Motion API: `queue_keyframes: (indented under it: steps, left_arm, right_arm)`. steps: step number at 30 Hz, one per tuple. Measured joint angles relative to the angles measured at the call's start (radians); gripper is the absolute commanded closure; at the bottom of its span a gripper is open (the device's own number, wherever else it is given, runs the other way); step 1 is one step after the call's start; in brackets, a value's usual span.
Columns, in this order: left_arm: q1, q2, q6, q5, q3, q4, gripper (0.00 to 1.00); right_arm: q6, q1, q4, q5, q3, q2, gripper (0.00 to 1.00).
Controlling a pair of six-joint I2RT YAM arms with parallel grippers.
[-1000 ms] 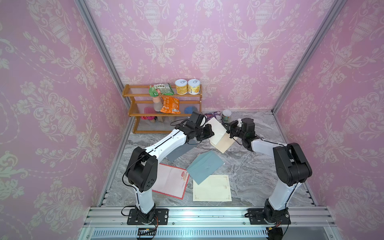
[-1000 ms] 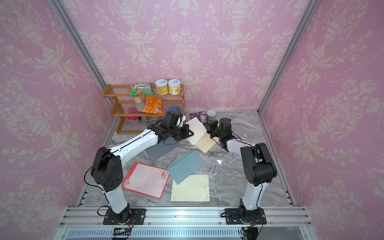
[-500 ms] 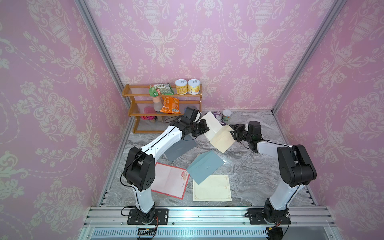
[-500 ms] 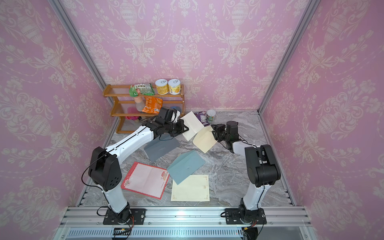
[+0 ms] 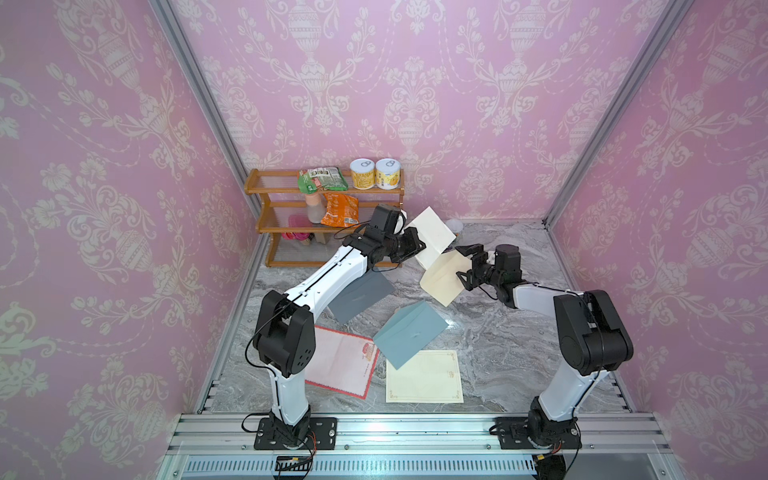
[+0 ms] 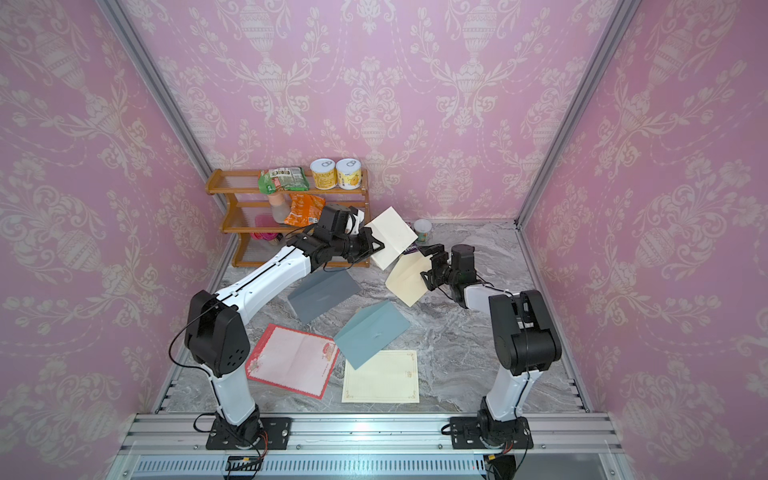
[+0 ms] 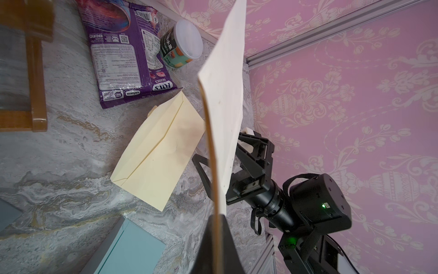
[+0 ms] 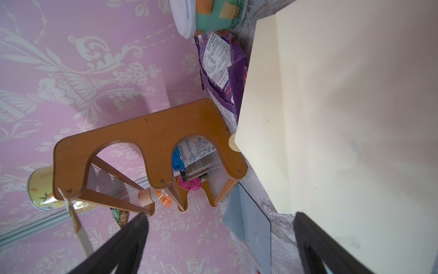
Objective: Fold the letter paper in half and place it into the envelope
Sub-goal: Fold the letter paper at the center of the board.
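My left gripper [image 5: 417, 245] [image 6: 376, 245] is shut on a folded cream letter paper [image 5: 432, 237] [image 6: 392, 237], held edge-up in the air near the back of the table. In the left wrist view the letter paper [image 7: 225, 95] rises from the closed left gripper [image 7: 216, 227]. A cream envelope [image 5: 442, 280] [image 6: 407, 280] [image 7: 161, 151] lies on the marble just below and to the right of the paper. My right gripper [image 5: 462, 264] [image 6: 424, 264] [image 8: 220, 220] stands open at the envelope's right edge, gripping nothing; the envelope [image 8: 331, 118] fills much of its wrist view.
A wooden shelf [image 5: 324, 220] with snacks and cans stands at the back left. A purple snack bag [image 7: 128, 54] and a lidded cup [image 7: 182, 45] lie behind the envelope. A grey envelope [image 5: 361, 295], a teal envelope [image 5: 409, 334] and two flat letter sheets [image 5: 340, 361] [image 5: 424, 376] lie nearer the front.
My right gripper has opened, let go of the cream envelope and drawn back to the right. My left gripper has pulled the folded paper up and toward the back.
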Motion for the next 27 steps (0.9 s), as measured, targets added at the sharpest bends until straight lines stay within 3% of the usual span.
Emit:
queue_keyframes:
  steps: [27]
  left_arm:
    - [0.0,0.169,-0.04,0.015,0.127,0.033,1.0]
  right_arm:
    - [0.283,0.042,0.269,-0.05,0.011,0.032,0.0]
